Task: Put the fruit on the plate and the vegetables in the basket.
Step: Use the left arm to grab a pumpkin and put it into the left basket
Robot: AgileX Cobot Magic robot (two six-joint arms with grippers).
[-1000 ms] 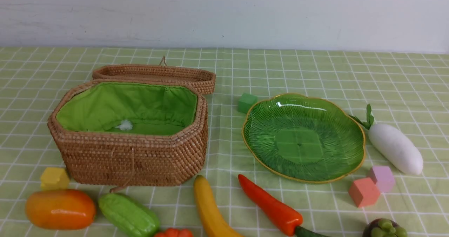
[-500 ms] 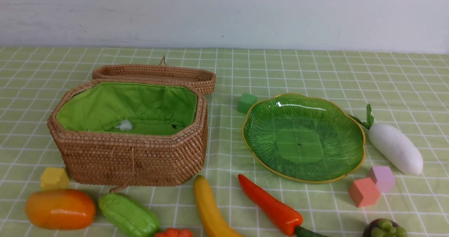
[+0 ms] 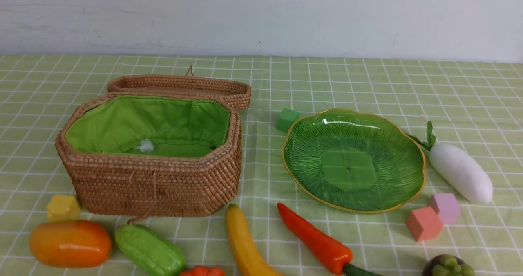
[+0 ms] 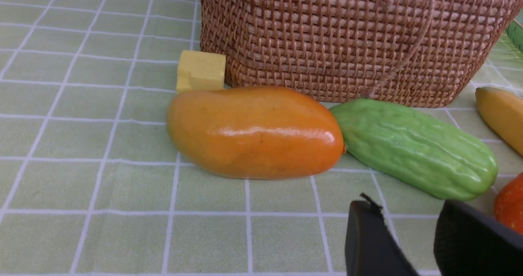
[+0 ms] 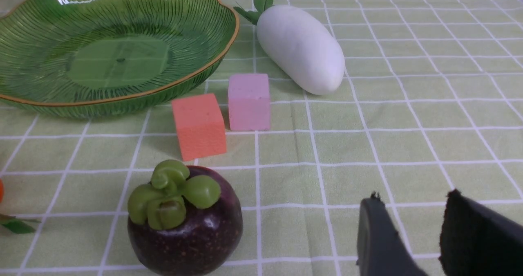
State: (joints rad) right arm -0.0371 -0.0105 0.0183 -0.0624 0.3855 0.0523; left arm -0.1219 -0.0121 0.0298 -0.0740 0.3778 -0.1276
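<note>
Left gripper and right gripper are sitting apart, empty. Mango, mid-frame, is looking glossy, likely slippery and rigid; I'm suggesting pinching across its short axis.

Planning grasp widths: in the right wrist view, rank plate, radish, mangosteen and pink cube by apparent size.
1. plate
2. mangosteen; it is nearer the camera
3. radish
4. pink cube
</note>
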